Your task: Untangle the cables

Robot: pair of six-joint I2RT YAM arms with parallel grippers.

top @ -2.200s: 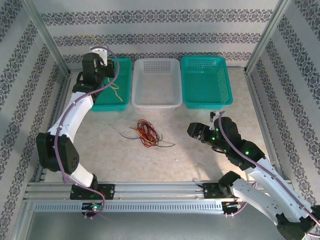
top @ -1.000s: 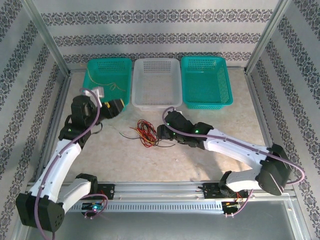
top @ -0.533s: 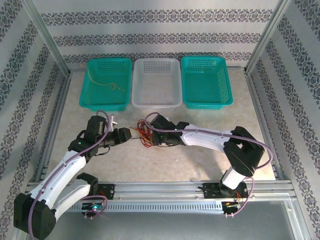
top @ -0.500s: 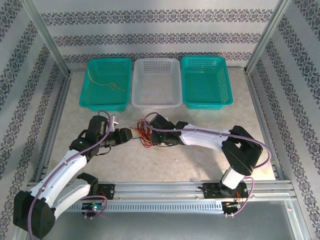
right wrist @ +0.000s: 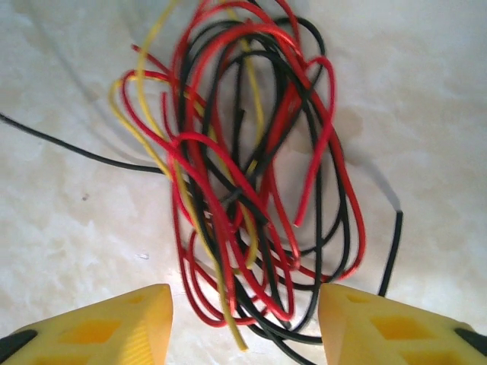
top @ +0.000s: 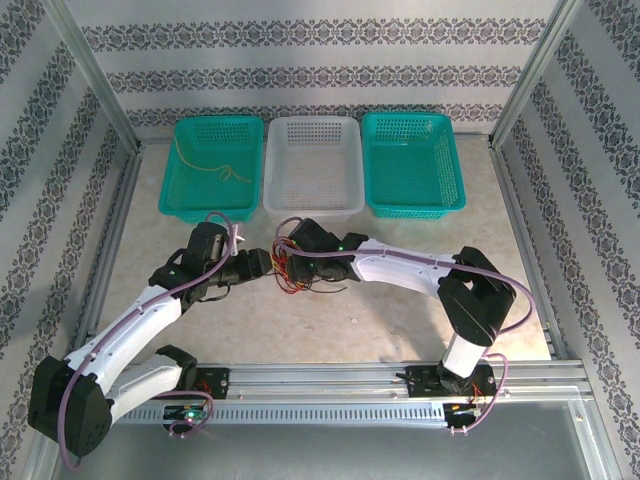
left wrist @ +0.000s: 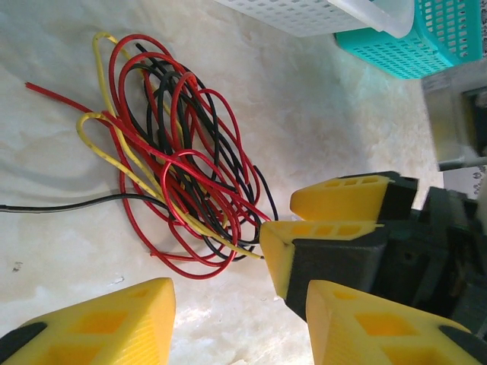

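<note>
The cables point(top: 291, 271) lie in one tangle of red, black and yellow loops on the table's middle. My left gripper point(top: 264, 266) sits just left of the tangle, open, with bare table between its yellow fingers point(left wrist: 99, 327). In the left wrist view the cables point(left wrist: 175, 167) lie ahead of the left gripper point(left wrist: 240, 327), and the right gripper's yellow fingers point(left wrist: 335, 199) stand at their right end. My right gripper point(right wrist: 247, 334) is open low over the cables point(right wrist: 243, 175), whose nearest loops reach between its fingers. From above, the right gripper point(top: 300, 266) meets the tangle from the right.
Three baskets stand at the back: a teal one point(top: 190, 200) at the left holding a thin yellow cable point(top: 215, 165), a white one point(top: 313, 205) in the middle and a teal one point(top: 412, 205) at the right. A black cable end point(left wrist: 46, 207) trails away from the tangle.
The left arm has come down from beside the left basket to the tangle's left side. The right gripper has pushed further left, onto the tangle.
</note>
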